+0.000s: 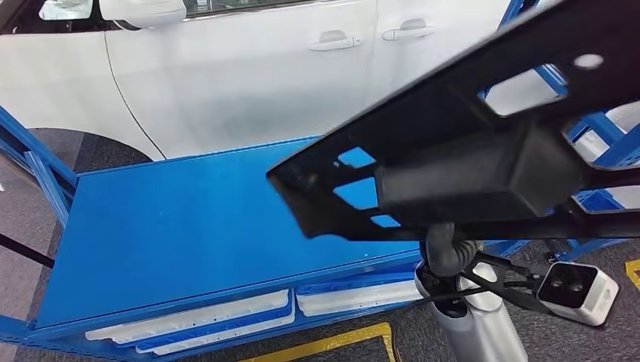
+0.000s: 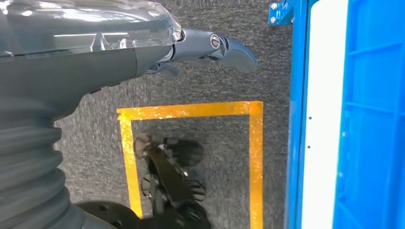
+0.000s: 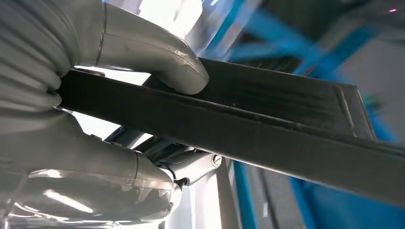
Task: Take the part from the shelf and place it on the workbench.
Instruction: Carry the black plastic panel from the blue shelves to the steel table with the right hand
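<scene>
The left robot hand (image 2: 210,47) hangs over the grey floor (image 2: 200,86) with its fingers loosely out, holding nothing. Ahead, the blue surface (image 1: 181,226) lies bare, with wide room for a set-down; its near edge runs just before the robot, and a white car (image 1: 226,68) stands behind it. The black part (image 1: 468,143) is off the shelf (image 1: 604,136), gripped by the right robot hand (image 3: 143,62), carried above the surface's right end. Placing it appears to be what is left.
</scene>
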